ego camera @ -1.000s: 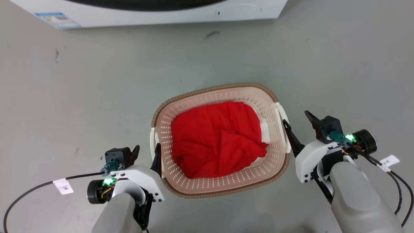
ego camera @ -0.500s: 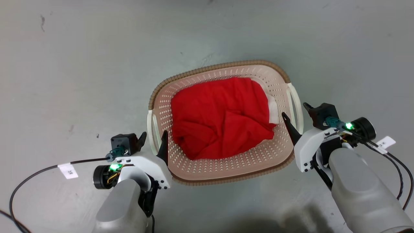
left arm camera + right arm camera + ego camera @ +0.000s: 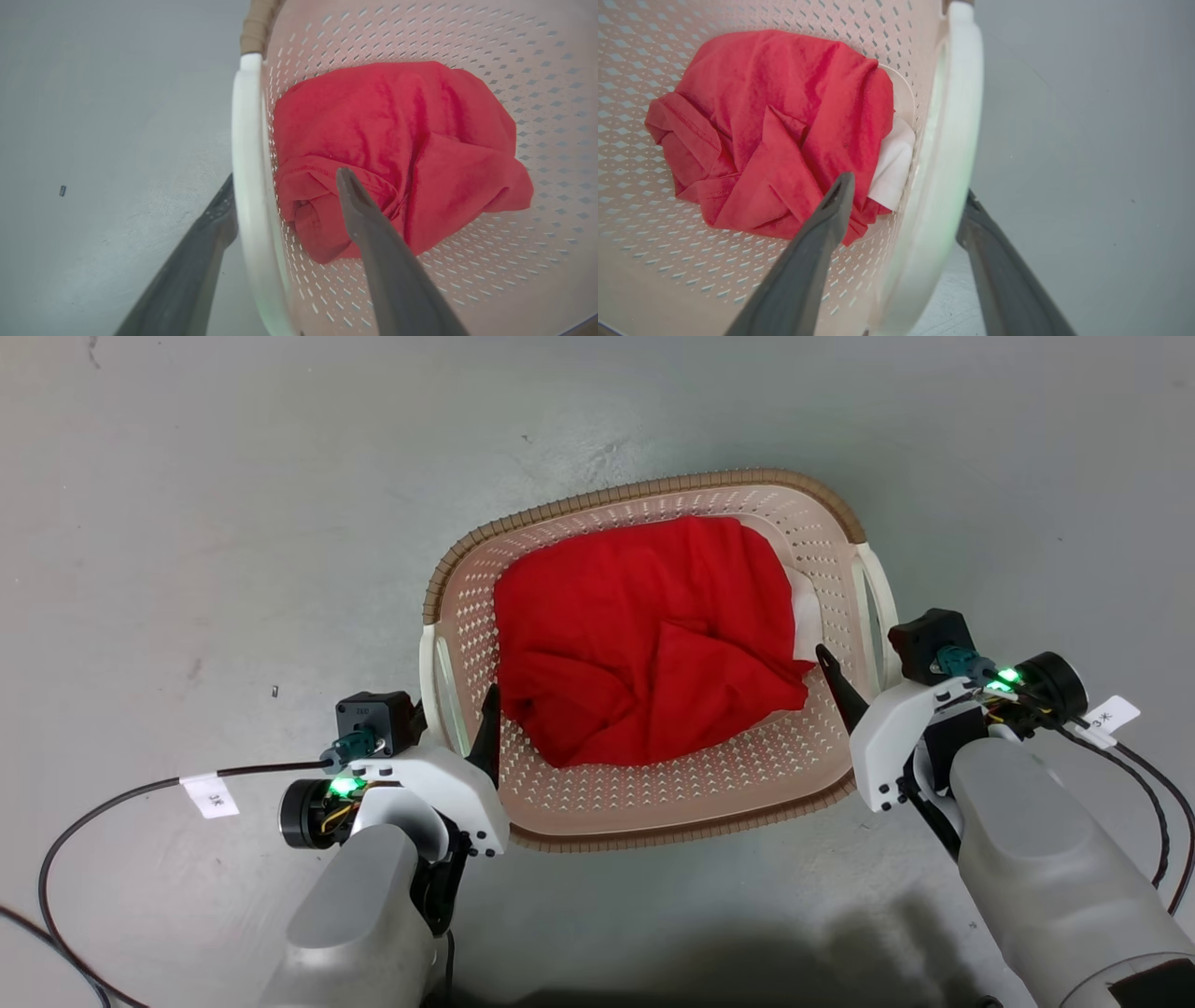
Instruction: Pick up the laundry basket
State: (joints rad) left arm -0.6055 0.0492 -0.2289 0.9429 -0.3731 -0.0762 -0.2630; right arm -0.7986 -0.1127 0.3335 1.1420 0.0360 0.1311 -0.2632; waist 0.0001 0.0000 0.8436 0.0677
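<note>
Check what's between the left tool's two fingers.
The white side handle of the basket, in the left wrist view. The left tool straddles it: one finger outside over the floor, the other inside over the red cloth.

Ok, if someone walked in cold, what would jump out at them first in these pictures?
The bright red cloth heaped inside the laundry basket, mid-frame against the grey floor, grabs the eye first. Then the open grippers: the left gripper straddles the left white handle and the right gripper straddles the right white handle, each with one dark finger inside the basket and one outside.
</note>
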